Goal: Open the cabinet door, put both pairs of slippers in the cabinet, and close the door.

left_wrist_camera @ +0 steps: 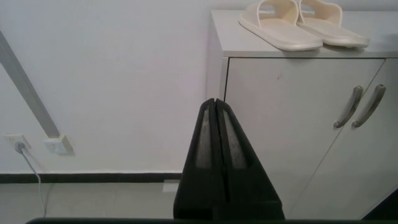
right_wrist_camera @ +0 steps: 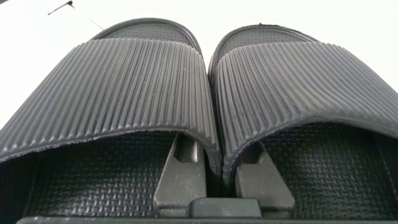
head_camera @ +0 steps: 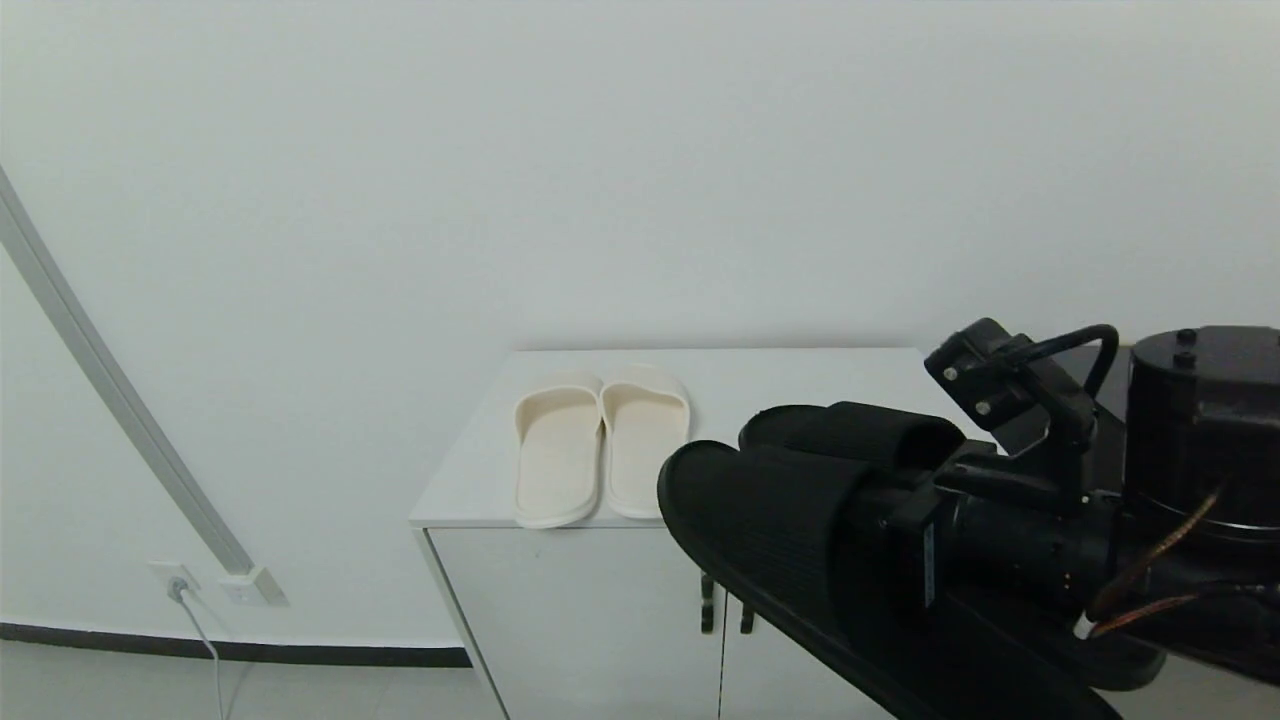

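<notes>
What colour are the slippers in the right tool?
Black slippers with ribbed straps; right wrist view shows them best.

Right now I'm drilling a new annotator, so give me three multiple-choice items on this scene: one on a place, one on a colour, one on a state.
1. Where do the cream slippers lie?
A) on top of the cabinet
B) on the floor
C) on a chair

2. What colour is the pair held by the right gripper?
A) red
B) black
C) blue

3. How do the cabinet doors stand?
A) both wide open
B) one open, one closed
C) both closed

Answers:
1 A: the cream slippers lie side by side on the cabinet's top, near its front edge.
2 B: the black slippers are clamped together, one finger inside each.
3 C: both fronts sit flush, with the handles close together.
</notes>
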Tool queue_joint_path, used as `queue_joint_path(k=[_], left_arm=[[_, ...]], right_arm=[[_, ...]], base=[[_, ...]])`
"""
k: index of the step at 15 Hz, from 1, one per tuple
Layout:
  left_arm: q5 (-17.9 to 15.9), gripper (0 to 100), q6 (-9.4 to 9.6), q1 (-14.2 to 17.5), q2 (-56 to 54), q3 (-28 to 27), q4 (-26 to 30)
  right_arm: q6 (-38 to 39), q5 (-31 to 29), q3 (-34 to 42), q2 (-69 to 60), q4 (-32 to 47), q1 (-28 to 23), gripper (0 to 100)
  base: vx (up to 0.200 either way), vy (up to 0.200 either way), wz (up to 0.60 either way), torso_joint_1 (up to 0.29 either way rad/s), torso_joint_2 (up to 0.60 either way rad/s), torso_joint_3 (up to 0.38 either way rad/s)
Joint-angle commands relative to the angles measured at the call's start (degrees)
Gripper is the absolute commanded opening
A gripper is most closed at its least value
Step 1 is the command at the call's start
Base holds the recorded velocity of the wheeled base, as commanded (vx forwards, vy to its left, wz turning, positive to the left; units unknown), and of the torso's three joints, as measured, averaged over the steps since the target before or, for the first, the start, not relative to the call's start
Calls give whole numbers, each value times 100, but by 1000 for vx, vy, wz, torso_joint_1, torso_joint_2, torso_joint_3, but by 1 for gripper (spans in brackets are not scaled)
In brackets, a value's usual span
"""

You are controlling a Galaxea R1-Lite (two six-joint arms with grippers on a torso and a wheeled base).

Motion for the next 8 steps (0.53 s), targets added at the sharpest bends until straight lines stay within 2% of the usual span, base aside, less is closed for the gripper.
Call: queue_joint_path(k=[1,8], left_arm=[[2,0,-1,2,-1,1,0],[2,0,-1,2,-1,1,0]], right_arm=[[2,26,249,-239,-11,5,0],[-16,53,276,-230,-3,22,0]], base=[[0,0,0,0,0,0],[0,0,0,0,0,0]])
